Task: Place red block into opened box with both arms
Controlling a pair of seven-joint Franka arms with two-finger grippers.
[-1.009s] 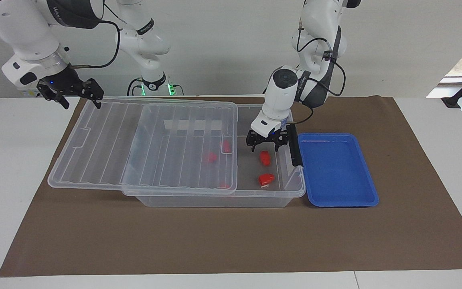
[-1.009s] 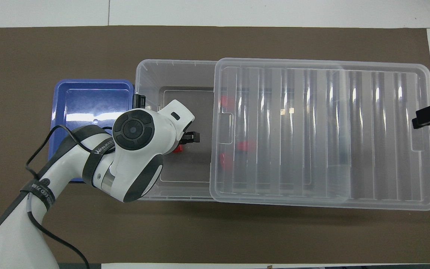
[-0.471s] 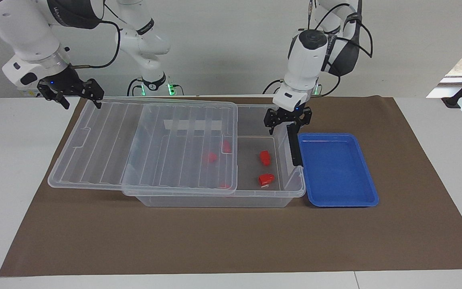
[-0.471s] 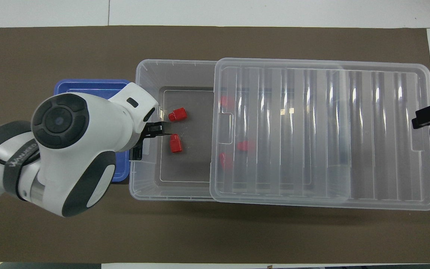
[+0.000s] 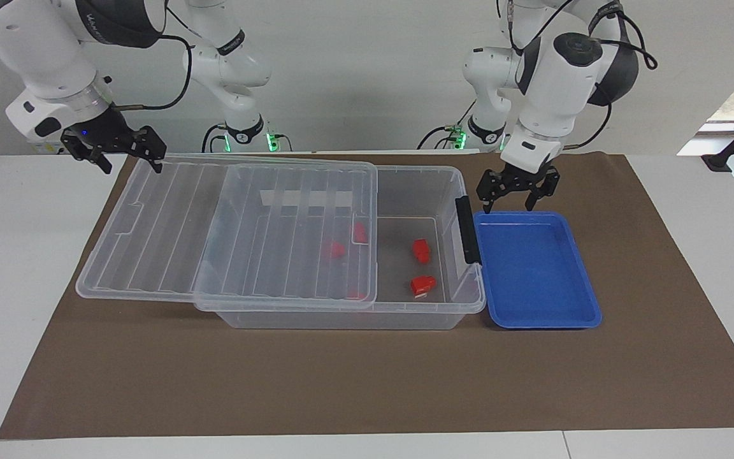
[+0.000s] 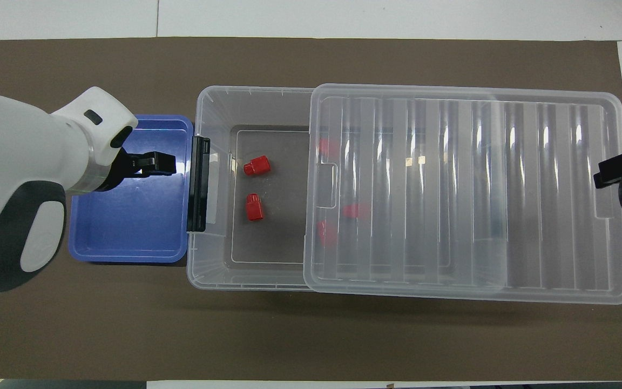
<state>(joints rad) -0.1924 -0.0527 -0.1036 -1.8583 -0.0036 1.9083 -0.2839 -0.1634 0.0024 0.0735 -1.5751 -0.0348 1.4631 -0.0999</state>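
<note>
The red block (image 5: 420,250) (image 6: 255,207) lies on the floor of the clear box (image 5: 341,317) (image 6: 246,283), in its uncovered end. The ribbed lid (image 5: 169,229) (image 6: 467,189) is slid toward the right arm's end and covers most of the box. My left gripper (image 5: 512,203) (image 6: 157,163) hangs open and empty over the blue tray. My right gripper (image 5: 130,167) (image 6: 613,172) waits open at the lid's outer end.
A second red block with a white patch (image 5: 424,285) (image 6: 257,166) lies in the open end too. More red blocks (image 5: 335,250) (image 6: 351,210) show through the lid. A black latch (image 5: 467,231) (image 6: 199,183) sits on the box end beside the tray.
The left gripper has risen out of the box and swung over to the blue tray, leaving the red block on the box floor. The right arm has not moved.
</note>
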